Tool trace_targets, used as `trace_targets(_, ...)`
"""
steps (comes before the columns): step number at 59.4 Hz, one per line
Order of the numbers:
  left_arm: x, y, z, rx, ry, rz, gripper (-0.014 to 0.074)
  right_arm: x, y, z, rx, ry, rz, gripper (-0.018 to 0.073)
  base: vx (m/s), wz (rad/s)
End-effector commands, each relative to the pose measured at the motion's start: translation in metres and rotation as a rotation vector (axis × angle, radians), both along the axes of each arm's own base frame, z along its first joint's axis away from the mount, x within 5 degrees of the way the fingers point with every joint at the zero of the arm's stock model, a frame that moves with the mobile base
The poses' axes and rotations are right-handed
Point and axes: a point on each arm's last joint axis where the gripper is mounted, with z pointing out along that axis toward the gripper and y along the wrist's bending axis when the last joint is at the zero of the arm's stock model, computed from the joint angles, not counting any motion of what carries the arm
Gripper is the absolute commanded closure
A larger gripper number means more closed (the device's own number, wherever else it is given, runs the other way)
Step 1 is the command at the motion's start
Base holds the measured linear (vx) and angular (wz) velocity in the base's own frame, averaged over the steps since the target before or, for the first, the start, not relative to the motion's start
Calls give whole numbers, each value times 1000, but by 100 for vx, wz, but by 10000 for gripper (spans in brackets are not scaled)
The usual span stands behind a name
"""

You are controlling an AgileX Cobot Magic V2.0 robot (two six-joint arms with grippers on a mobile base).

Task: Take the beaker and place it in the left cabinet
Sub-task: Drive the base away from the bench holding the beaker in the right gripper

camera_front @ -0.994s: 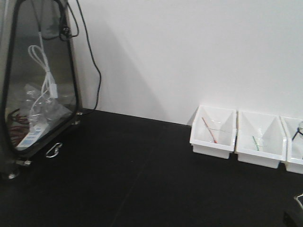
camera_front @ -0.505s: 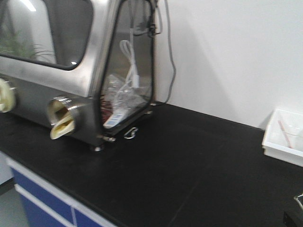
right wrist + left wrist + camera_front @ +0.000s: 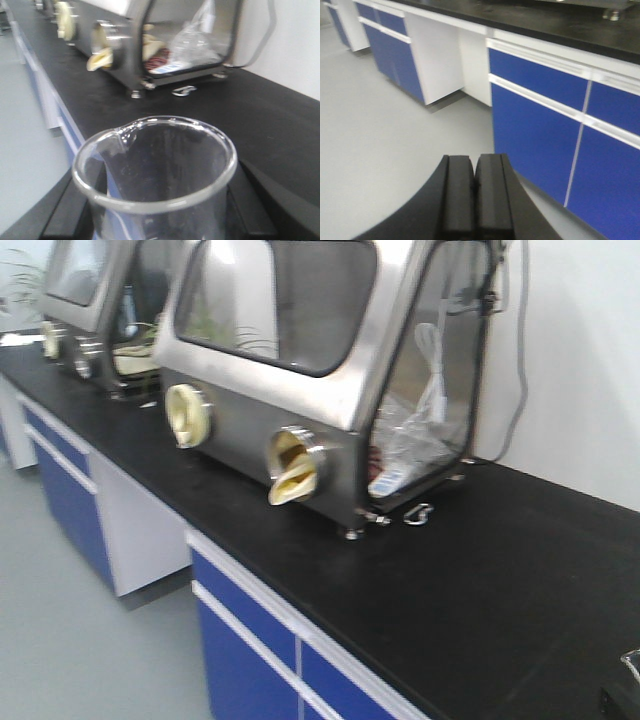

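Observation:
The beaker (image 3: 155, 165), clear glass with a pouring lip at its upper left, fills the lower part of the right wrist view. My right gripper (image 3: 157, 212) is shut on it, with a black finger on each side of the glass. The beaker hangs over the front edge of the black bench (image 3: 165, 115). In the front view only a sliver of its rim (image 3: 632, 660) shows at the bottom right corner. My left gripper (image 3: 475, 167) is shut with nothing between its pads and hangs above the grey floor (image 3: 385, 130). The left cabinet is in view.
A stainless glove box (image 3: 320, 370) with two round ports stands on the black bench (image 3: 480, 570). A second one (image 3: 90, 310) sits farther left. Blue drawer fronts (image 3: 250, 640) run under the bench, also seen as blue cabinet doors (image 3: 540, 115). Grey floor (image 3: 80, 650) lies to the left.
The front view has swung left. The white bins slid out on the right; the glove box moved to the centre, and the bench edge, blue drawers and floor came into sight.

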Motion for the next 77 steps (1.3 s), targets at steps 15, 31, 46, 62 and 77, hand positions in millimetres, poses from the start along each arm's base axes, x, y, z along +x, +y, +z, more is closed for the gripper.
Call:
trace_targets(15, 1, -1, 12, -4, -99, -18, 593, 1, 2, 10, -16, -40, 20, 563, -5, 55)
trace_targets(31, 1, -1, 12, -4, -99, -18, 593, 1, 2, 10, -16, -40, 20, 563, 3, 57)
trace_targets(46, 1, -1, 12, -4, -99, -18, 593, 1, 2, 10, -16, -40, 20, 563, 15, 52)
trace_targets(62, 1, -1, 12, -4, -99, -18, 593, 1, 2, 10, -16, -40, 20, 563, 22, 53)
trace_targets(77, 1, -1, 12, -4, -99, -18, 593, 1, 2, 10, -16, -40, 20, 563, 28, 46)
